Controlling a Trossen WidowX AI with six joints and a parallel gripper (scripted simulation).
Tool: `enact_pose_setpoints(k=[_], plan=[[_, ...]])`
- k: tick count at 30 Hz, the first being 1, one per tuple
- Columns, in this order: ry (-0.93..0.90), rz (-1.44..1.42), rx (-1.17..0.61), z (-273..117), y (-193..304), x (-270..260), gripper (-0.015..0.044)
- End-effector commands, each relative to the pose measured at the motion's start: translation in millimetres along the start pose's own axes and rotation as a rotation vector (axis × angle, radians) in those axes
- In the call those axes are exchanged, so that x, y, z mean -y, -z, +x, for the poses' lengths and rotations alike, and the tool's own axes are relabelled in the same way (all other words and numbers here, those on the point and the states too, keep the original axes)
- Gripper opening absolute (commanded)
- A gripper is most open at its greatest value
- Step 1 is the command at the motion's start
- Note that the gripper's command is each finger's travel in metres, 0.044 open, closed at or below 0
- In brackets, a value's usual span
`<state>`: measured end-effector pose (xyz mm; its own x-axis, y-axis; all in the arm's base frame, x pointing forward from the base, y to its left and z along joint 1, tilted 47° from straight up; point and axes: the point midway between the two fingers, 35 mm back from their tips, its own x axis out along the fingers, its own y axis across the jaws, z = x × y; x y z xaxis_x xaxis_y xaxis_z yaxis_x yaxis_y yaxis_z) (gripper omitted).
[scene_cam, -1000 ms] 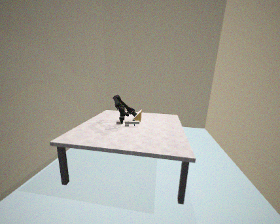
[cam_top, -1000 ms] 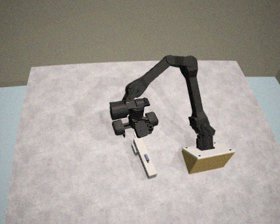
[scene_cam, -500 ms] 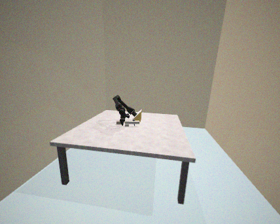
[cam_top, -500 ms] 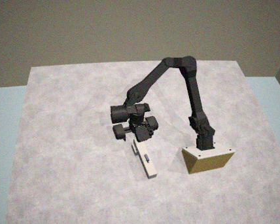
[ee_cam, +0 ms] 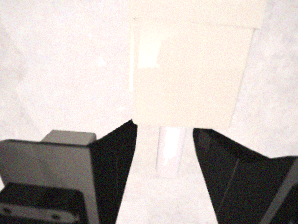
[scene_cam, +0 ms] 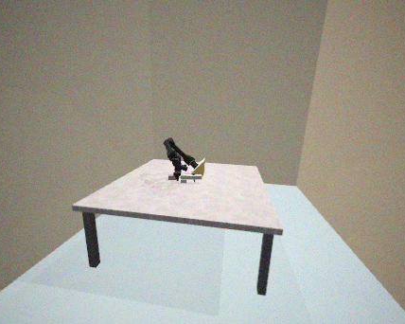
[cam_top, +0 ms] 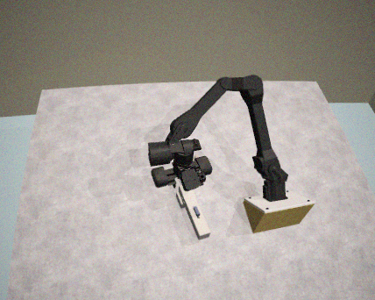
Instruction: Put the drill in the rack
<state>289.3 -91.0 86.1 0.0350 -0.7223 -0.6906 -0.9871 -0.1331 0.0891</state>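
Two gripper (ee_cam: 162, 150) fingers flank drill (ee_cam: 169, 150), prob. not touching.

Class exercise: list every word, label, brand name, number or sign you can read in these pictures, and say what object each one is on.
None can be read in any view.
The pale block has a small dark mark on top, too small to tell whether it is text.
The tan base, the arm and the end effector show no lettering.
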Motion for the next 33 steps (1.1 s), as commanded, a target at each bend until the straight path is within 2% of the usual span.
enact_pose_setpoints(k=[1, 4, 33], plan=[[0.0, 0.001, 0.0, 0, 0, 0, 0.0072], [0.0, 0.001, 0.0, 0, 0, 0, 0.0], [0.0, -0.004, -0.006, -1, 25, 0, 0.0]])
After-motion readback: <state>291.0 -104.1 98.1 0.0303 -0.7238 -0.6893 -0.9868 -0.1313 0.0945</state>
